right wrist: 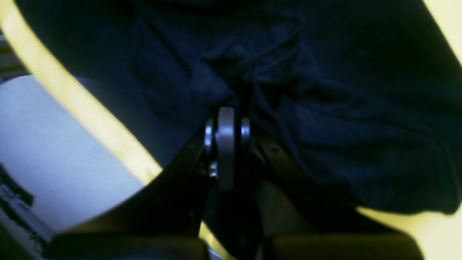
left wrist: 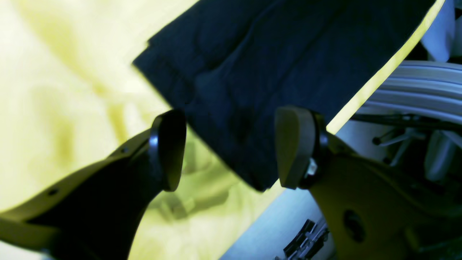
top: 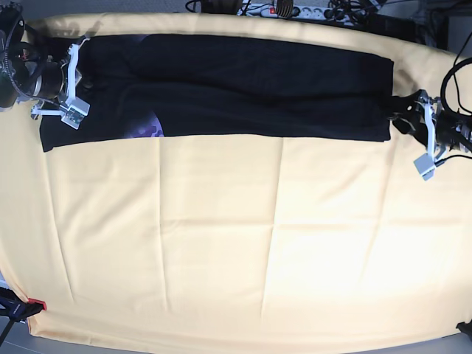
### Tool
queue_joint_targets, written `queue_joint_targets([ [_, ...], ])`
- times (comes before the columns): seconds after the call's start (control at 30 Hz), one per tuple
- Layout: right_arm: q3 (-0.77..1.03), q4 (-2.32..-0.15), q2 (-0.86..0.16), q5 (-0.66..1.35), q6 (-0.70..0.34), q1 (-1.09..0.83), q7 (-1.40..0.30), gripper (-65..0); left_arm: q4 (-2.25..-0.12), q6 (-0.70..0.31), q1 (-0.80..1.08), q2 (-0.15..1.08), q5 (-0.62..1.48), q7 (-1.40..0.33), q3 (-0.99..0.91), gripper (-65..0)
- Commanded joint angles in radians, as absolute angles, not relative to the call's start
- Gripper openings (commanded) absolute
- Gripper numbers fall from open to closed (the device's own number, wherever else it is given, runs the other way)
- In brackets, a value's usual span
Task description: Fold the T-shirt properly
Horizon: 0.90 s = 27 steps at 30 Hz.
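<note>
T-shirt [top: 243, 85]: black, folded into a long band lying flat along the far edge of the counter, spanning most of its width; a small patch of purple print shows at the near edge towards the base view's left.
T-shirt ends: in the base view the left end has a flap reaching a little nearer than the rest; the right end is cut off square.
Tablecloth [top: 236, 243]: pale yellow, covers the counter, faint crease lines crossing it; the whole near part carries nothing but the cloth.
Left hand [left wrist: 231, 148]: on the base view's right, at the T-shirt's square end; its two pads stand wide apart, with a corner of the black fabric lying between them in the left wrist view; neither pad presses the cloth.
Right hand [right wrist: 226, 119]: on the base view's left, at the flap end; the pads are pressed together, and bunched black fabric gathers right at their tips in the right wrist view, so it is pinching the T-shirt.
Counter edge: in both wrist views the yellow cloth ends in a rim just beside the shirt.
Power strip [top: 291, 10]: white, with cables, beyond the far edge of the counter.
</note>
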<state>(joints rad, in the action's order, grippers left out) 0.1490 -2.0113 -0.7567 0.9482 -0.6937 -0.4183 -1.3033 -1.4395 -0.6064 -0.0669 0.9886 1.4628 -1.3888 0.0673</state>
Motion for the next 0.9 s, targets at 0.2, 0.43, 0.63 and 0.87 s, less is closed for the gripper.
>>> queue_joint_targets([
  [0.2, 0.159, -2.027, -0.785, 0.936, -0.665, -0.41, -1.251, -65.0, -1.451, -0.61, -0.087, 1.084, 1.484, -1.393, 0.056, -24.5],
  [0.43, 0.23, -2.049, -0.781, 0.937, -0.597, -0.413, -1.268, -65.0, -1.451, -0.61, -0.086, 1.086, 1.484, -1.395, 0.056, -24.5],
  [0.63, 0.239, -2.049, -0.775, 0.938, -0.575, -0.499, -1.245, -65.0, -1.451, -0.61, -0.086, 1.086, 1.484, -1.395, 0.056, -24.5],
  [0.87, 0.242, -2.05, -0.779, 0.934, -0.595, -0.523, -1.278, -26.9, -1.451, -0.61, -0.086, 1.086, 1.484, -1.392, 0.056, -24.5],
])
